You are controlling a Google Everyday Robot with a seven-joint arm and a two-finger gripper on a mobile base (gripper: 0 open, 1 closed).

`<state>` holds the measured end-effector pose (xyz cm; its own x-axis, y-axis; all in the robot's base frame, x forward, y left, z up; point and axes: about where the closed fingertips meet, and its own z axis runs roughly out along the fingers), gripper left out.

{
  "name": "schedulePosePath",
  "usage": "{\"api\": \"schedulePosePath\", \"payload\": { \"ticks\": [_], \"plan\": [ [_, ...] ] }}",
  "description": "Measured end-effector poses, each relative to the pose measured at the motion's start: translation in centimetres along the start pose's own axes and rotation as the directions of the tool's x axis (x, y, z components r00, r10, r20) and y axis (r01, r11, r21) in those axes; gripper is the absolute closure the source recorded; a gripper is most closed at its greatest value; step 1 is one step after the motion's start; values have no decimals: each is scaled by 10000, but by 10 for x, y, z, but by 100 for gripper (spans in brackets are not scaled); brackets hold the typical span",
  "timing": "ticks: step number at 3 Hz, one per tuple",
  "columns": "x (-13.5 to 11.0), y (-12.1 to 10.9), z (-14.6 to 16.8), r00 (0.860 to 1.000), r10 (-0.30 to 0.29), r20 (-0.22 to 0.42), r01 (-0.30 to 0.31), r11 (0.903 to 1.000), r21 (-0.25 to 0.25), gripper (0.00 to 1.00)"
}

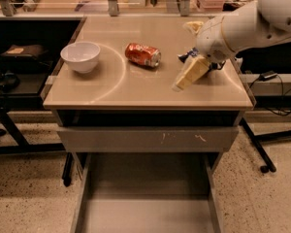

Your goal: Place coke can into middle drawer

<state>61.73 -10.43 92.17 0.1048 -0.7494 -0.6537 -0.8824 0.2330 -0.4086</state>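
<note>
The coke can (143, 55) lies on its side on the tan counter top (136, 86), right of the centre arc line. My gripper (186, 76) hangs above the counter to the right of the can, about a can's length away, its pale fingers pointing down and left. The arm comes in from the upper right. The middle drawer (145, 198) stands pulled out below the counter, its flat grey floor bare. The arm hides most of the chip bag (185, 56).
A white bowl (81, 56) sits at the counter's left. A grey drawer front with pale scratch marks (148, 139) is shut above the open drawer. Black tables and cables stand at both sides on the speckled floor.
</note>
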Motion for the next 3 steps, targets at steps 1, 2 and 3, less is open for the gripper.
{"api": "schedulePosePath", "payload": {
  "ticks": [1,2,3],
  "plan": [
    [9,-26,41,9966,729,382,-721,9972,-220,0],
    [9,-29,46,9962,759,427,-750,9969,-238,0],
    [7,-27,48,9980,545,333,-543,9985,-71,0]
  ]
}}
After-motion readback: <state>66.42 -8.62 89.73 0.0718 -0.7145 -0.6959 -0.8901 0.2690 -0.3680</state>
